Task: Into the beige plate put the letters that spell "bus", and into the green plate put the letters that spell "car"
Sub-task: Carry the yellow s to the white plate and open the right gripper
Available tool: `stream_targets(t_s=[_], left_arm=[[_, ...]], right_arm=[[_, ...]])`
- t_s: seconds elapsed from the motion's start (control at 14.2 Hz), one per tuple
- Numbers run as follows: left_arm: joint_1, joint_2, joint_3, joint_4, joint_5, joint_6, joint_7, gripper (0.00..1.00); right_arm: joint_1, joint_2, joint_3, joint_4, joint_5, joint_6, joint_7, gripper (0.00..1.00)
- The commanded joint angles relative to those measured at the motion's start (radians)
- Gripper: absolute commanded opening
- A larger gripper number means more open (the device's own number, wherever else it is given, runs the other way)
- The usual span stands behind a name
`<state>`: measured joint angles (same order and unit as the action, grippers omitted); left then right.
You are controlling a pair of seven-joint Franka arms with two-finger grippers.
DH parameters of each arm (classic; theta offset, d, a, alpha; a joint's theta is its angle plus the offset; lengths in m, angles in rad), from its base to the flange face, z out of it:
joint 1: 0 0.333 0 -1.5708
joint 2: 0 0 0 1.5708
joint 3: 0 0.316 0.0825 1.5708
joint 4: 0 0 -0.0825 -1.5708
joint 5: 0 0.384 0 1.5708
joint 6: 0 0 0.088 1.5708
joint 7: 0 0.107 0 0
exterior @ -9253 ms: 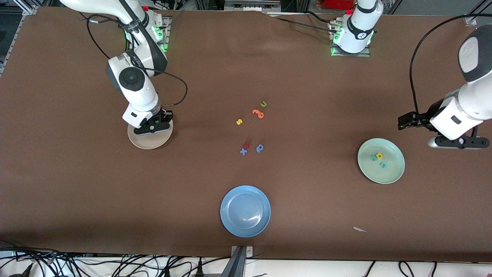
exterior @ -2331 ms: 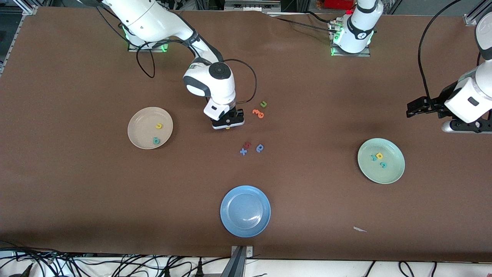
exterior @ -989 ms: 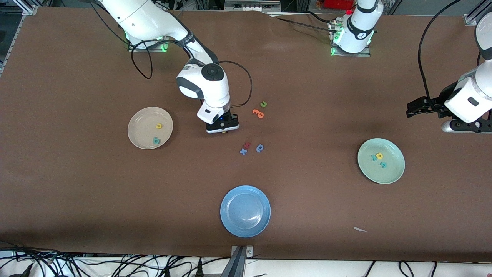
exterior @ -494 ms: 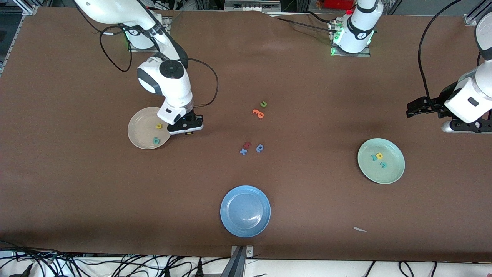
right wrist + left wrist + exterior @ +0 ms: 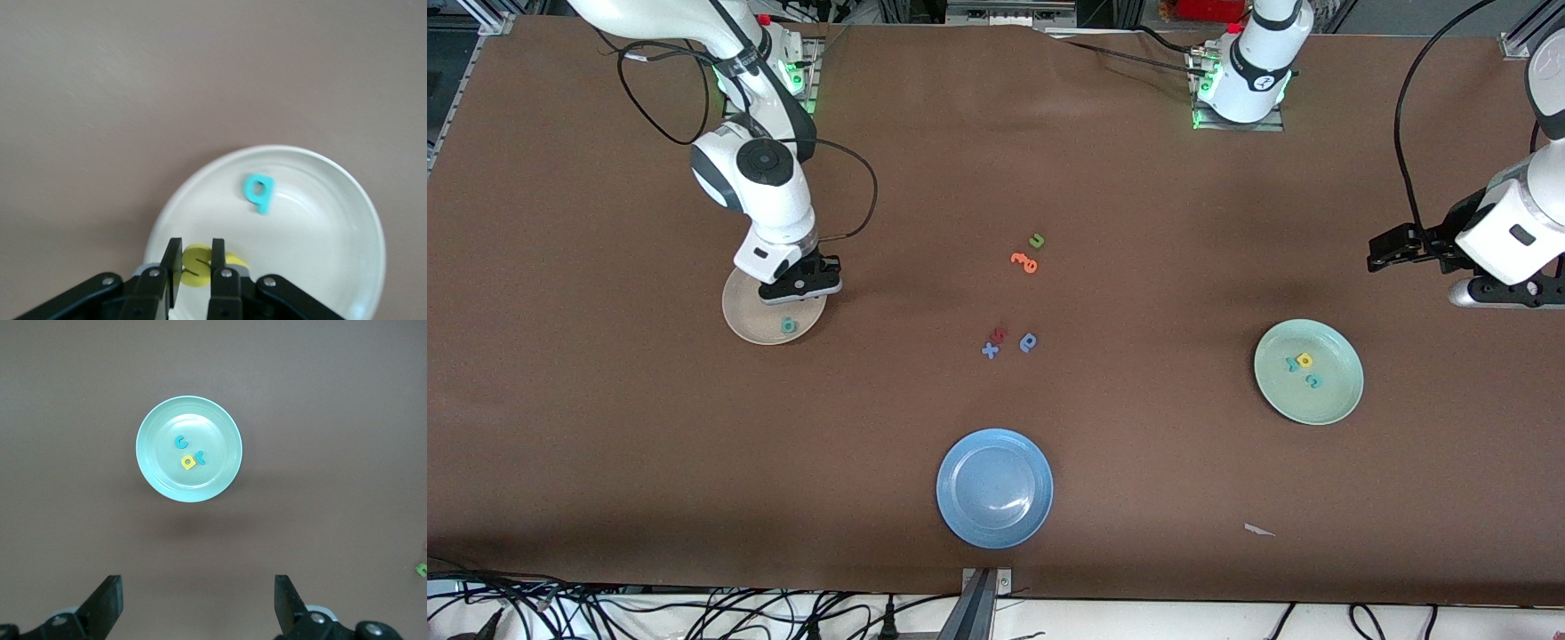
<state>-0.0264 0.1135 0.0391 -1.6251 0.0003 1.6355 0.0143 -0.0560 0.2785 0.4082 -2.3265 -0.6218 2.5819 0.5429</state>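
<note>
- My right gripper (image 5: 192,263), over the beige plate (image 5: 747,327), is clamped on the yellow "s" (image 5: 195,267); teal "b" (image 5: 787,325) lies in the plate.
- Last "bus" step, I judge; next: lower slightly, release.
- My left gripper (image 5: 199,613) waits spread wide; c, a, r lie in the green plate (image 5: 1334,400).

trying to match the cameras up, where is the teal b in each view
Front view: the teal b lies in the beige plate, just below the right gripper.
Left wrist view: not in it.
Right wrist view: the b lies in the plate, beside the gripper shut on the yellow s.
Shared landmark: the beige plate.
</note>
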Motion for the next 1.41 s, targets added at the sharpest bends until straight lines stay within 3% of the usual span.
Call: stream_targets(t_s=[0.0, 0.07, 0.28, 0.49, 0.71, 0.85, 1.06, 1.2, 1.34], left_arm=[[0.005, 0.006, 0.004, 0.019, -0.029, -0.019, 0.013, 1.0], [0.005, 0.006, 0.004, 0.019, -0.029, -0.019, 0.013, 1.0], [0.005, 0.006, 0.004, 0.019, -0.029, -0.019, 0.012, 1.0], [0.005, 0.006, 0.004, 0.019, -0.029, -0.019, 0.012, 1.0], [0.005, 0.006, 0.004, 0.019, -0.029, -0.019, 0.012, 1.0], [0.005, 0.006, 0.004, 0.021, -0.029, -0.019, 0.012, 1.0], [0.005, 0.006, 0.004, 0.019, -0.029, -0.019, 0.012, 1.0], [0.005, 0.006, 0.004, 0.019, -0.029, -0.019, 0.012, 1.0], [0.005, 0.006, 0.004, 0.019, -0.029, -0.019, 0.012, 1.0]], right_arm=[[-0.033, -0.041, 0.02, -0.047, 0.017, 0.012, -0.043, 0.06], [-0.033, -0.041, 0.02, -0.047, 0.019, 0.012, -0.043, 0.1], [-0.033, -0.041, 0.02, -0.047, 0.062, 0.009, -0.04, 0.51], [-0.033, -0.042, 0.02, -0.047, 0.082, 0.004, -0.04, 0.7], [-0.034, -0.048, 0.02, -0.044, 0.1, 0.003, -0.041, 0.79], [-0.034, -0.073, 0.02, -0.037, 0.137, 0.003, -0.046, 0.98], [-0.033, -0.094, 0.026, -0.001, 0.224, -0.049, -0.05, 0.99], [-0.031, -0.094, 0.046, 0.103, 0.234, -0.217, -0.061, 0.99], [-0.03, -0.093, 0.046, 0.218, 0.32, -0.365, -0.121, 0.99]])
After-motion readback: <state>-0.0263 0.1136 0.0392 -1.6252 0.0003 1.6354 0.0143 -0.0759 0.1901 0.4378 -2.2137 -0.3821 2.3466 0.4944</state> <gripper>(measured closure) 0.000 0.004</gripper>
